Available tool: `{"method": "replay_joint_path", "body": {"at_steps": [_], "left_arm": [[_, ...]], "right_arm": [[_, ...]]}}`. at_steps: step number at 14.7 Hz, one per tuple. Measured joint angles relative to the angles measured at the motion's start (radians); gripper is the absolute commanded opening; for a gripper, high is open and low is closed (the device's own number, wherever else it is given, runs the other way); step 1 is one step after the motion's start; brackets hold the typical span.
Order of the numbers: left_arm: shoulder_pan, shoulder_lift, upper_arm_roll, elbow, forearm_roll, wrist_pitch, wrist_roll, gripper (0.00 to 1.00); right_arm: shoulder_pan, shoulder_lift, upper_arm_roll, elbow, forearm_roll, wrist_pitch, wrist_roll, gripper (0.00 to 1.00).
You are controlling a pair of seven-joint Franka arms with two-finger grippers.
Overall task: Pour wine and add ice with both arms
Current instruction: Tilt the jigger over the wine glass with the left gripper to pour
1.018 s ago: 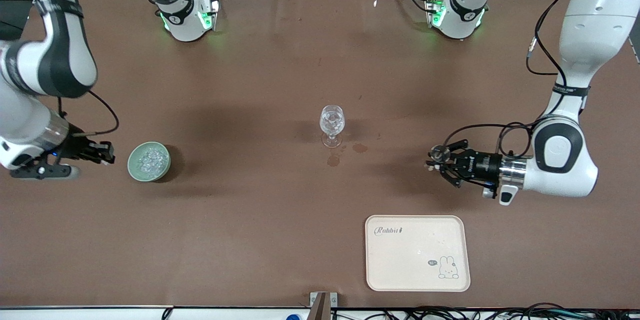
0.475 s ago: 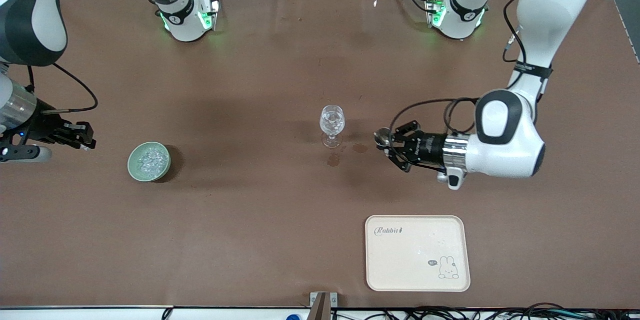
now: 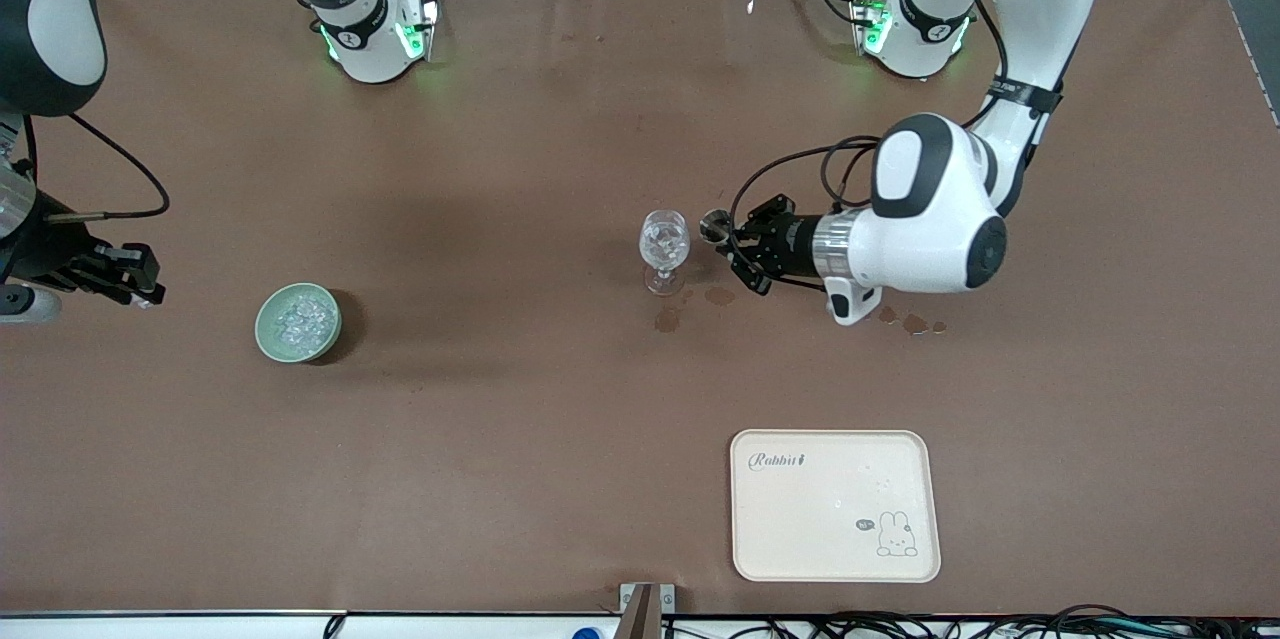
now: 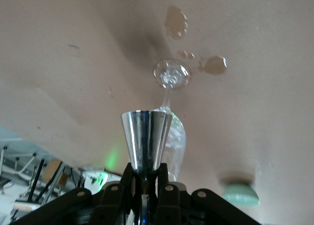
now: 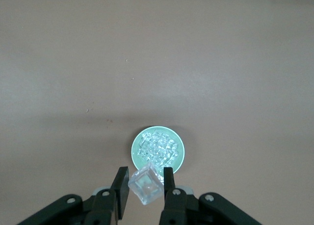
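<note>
A clear stemmed glass [image 3: 664,250] stands at the table's middle and also shows in the left wrist view [image 4: 172,132]. My left gripper [image 3: 733,244] is shut on a small shiny metal cup [image 3: 714,224], held tipped right beside the glass's bowl; in the left wrist view the cup [image 4: 145,140] is clamped in the gripper [image 4: 145,178]. The ice [image 3: 298,319] is heaped in a pale green bowl [image 3: 270,344]. My right gripper [image 3: 148,285] is over the table beside the bowl, toward the right arm's end. In the right wrist view the gripper [image 5: 146,186] grips one clear ice cube [image 5: 145,185].
A cream tray with a rabbit drawing [image 3: 835,504] lies nearer the front camera than the glass. Dark wet spots [image 3: 667,320] mark the cloth by the glass foot, and more spots [image 3: 905,322] lie under the left arm. Both arm bases stand along the table's back edge.
My left gripper has swung in with the metal cup from the left arm's end of the table to right beside the glass. My right gripper has drawn away from the bowl.
</note>
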Motion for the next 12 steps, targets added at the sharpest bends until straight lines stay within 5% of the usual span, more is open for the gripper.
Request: {"method": "replay_joint_path", "body": {"at_steps": [12], "left_arm": [[-0.114,-0.016,0.000,0.032,0.289,0.039,-0.310,0.01]], "right_arm": [[-0.032,0.003,-0.008,0.124,-0.008,-0.158,-0.054,0.00]]}}
